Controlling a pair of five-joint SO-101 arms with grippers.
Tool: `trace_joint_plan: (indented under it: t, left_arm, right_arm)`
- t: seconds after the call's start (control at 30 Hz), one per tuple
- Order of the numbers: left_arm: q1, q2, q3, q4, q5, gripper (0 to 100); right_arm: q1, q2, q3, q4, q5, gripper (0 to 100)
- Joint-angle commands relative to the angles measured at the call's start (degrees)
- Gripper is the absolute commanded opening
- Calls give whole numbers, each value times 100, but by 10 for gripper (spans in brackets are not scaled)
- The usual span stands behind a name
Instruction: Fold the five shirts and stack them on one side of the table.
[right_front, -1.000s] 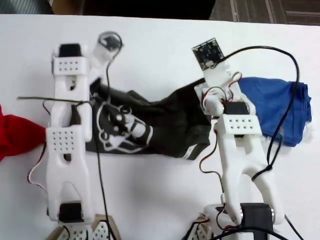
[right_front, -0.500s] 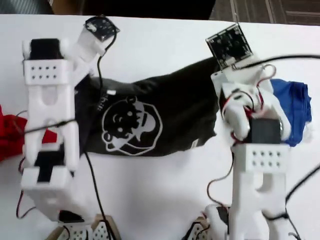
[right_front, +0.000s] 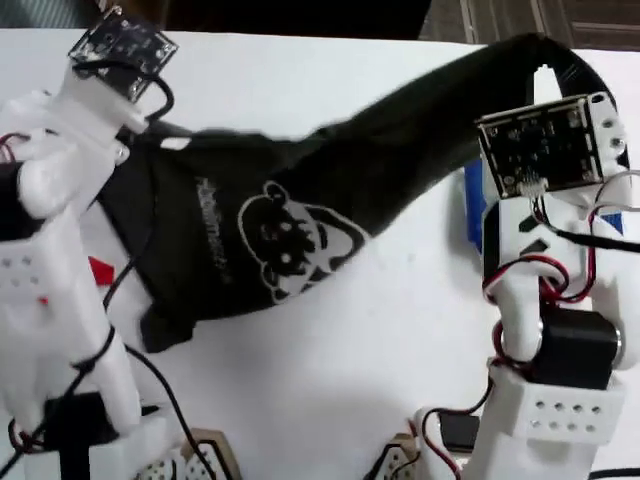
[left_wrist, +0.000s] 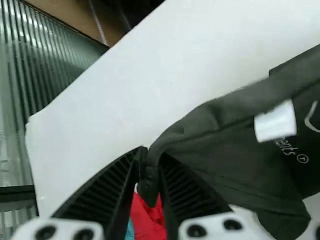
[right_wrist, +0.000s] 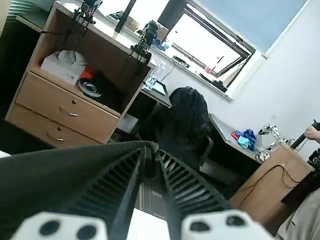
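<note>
A black shirt (right_front: 300, 200) with a white cartoon print hangs stretched above the table between both arms. My left gripper (left_wrist: 143, 165) is shut on one corner of the black shirt (left_wrist: 235, 150), held high at the left. My right gripper (right_wrist: 150, 160) is shut on the other end of the black shirt (right_wrist: 55, 175), raised high at the right so its camera looks out into the room. A blue shirt (right_front: 473, 205) lies on the table at the right, mostly hidden behind the right arm. A red shirt (left_wrist: 147, 212) lies below my left gripper, with a bit of red shirt (right_front: 100, 270) peeking beside the left arm.
The white table (right_front: 330, 360) is bare in front of the lifted shirt. The two arm bases and their cables (right_front: 200, 455) sit at the near edge. The table's far edge (right_front: 300, 35) runs close behind the shirt.
Both arms have risen and spread apart, lifting the black shirt off the table and stretching it out. Its right end now sits much higher than before.
</note>
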Motion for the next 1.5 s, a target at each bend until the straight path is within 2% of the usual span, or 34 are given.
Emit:
trace_joint_plan:
  t: [0.0, 0.13, 0.2, 0.37, 0.77, 1.07, 1.23, 1.47]
  left_arm:
    - [-53, -668, -215, -18, 229, 26]
    - [-53, -1143, -207, -202, 492, 26]
    - [-53, -1310, -207, -316, 501, 26]
    - [-62, -1793, -198, -510, 633, 26]
    - [-62, -2664, -198, -510, 651, 26]
    - [-62, -3262, -207, -536, 659, 26]
    - [-62, -3349, -189, -677, 659, 26]
    - [-62, -3367, -198, -642, 659, 26]
  right_arm:
    - [233, -277, -545, 312, -492, 22]
    - [620, -356, -835, 699, -1380, 22]
    - [690, -321, -1108, 945, -1591, 22]
    - [699, -365, -1952, 1174, -1582, 22]
    - [321, -365, -4088, 3020, -1582, 22]
    - [286, -347, -5248, 3073, -1081, 22]
    - [286, -338, -5310, 2624, -1002, 22]
    - [286, -418, -5327, 2589, -879, 22]
